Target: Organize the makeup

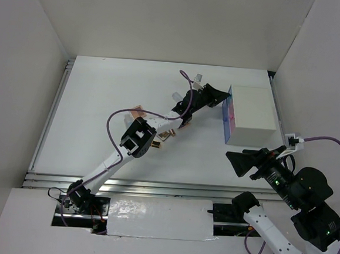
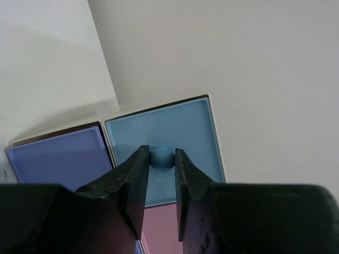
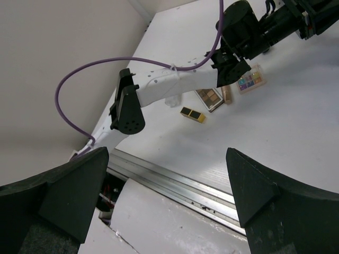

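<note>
My left gripper (image 1: pixel 224 96) reaches to the front of the white box (image 1: pixel 255 113). In the left wrist view its jaws (image 2: pixel 162 154) close on the round knob (image 2: pixel 162 157) of the light blue drawer (image 2: pixel 180 127). The makeup lies on the table behind that arm: eyeshadow palettes (image 3: pixel 209 97) (image 3: pixel 250 79), a black-gold lipstick tube (image 3: pixel 192 114), a rose-gold stick (image 3: pixel 228 94) and clear bottles (image 1: pixel 197 79) (image 1: pixel 176 96). Two palettes show beside the left arm. My right gripper (image 1: pixel 242 161) is open and empty over the table's front right; its wrist view (image 3: pixel 169 196) looks across the front rail.
A purple-blue drawer (image 2: pixel 58 159) sits left of the light blue one, a pink drawer (image 2: pixel 159 227) below it. The box stands near the right wall. A metal rail (image 3: pixel 201 182) runs along the table's near edge. The left arm's purple cable (image 3: pixel 106 63) loops above the table.
</note>
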Robot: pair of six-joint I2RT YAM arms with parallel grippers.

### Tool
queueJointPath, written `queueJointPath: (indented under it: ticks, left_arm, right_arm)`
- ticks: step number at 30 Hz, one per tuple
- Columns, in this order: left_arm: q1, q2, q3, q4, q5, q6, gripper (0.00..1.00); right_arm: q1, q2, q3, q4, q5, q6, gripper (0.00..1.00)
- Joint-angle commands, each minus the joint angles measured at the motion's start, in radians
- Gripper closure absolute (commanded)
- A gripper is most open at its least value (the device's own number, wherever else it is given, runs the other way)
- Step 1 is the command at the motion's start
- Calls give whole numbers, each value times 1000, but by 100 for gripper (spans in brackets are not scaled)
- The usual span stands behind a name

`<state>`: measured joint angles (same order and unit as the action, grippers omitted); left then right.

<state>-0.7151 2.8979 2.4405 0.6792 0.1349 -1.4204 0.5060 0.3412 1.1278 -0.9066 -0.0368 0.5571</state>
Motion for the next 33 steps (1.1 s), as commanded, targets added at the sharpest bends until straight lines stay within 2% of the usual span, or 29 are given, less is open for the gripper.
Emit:
queueJointPath:
  ticks: [1, 6, 9, 11, 17, 21, 27, 30, 33]
  left_arm:
    - [-9, 3, 3, 101, 5, -20, 66]
    - [-9, 0, -24, 118, 12, -32, 70]
    - [-9, -8, -38, 126, 15, -34, 54]
    - [-9, -11, -40, 123, 15, -32, 50]
    - [-9, -8, -28, 120, 9, -32, 50]
    - [-10, -6, -18, 121, 5, -29, 59]
    - [-7, -2, -1, 131, 0, -34, 66]
    - [-6, -26, -43, 163, 9, -45, 78]
    - [3, -71, -127, 204, 19, -41, 83]
  right_arm:
    - [-4, -11, 32, -2, 12, -8, 0]
    - [-6, -5, 35, -3, 17, -10, 0]
    - [-4, -4, 35, -3, 15, -10, 0]
    - [-4, -5, 35, -2, 18, -11, 0]
    - [-4, -7, 35, -6, 23, -11, 0]
    - [-4, -7, 33, -8, 26, -13, 0]
    - [-6, -7, 33, -8, 31, -16, 0]
    - [-4, -5, 30, -3, 32, -17, 0]
    - [-4, 1, 27, 0, 35, -17, 0]
